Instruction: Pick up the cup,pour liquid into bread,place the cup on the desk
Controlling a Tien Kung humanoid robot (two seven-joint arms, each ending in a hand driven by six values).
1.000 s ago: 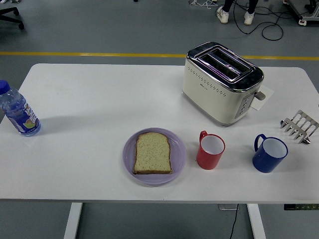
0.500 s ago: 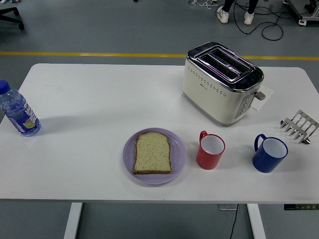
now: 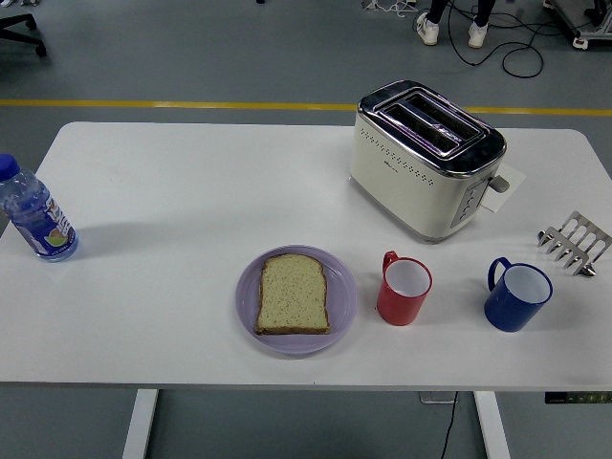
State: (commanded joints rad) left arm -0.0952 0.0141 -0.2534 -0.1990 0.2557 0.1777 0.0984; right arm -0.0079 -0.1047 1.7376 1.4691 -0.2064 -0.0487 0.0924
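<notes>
Nothing moved | red cup [image 3: 404,292] upright beside bread [image 3: 294,294] | fingers unseen, state unknown

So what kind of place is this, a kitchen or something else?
Probably a lab or workshop staged as a breakfast setup, not a real kitchen: a white table on a grey floor with a yellow floor line, loose cables, and a toaster with bread.

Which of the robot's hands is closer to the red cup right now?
Neither can be called: no hand or arm is in the picture. The red cup stands untouched between the plate with the bread and the blue cup.
</notes>
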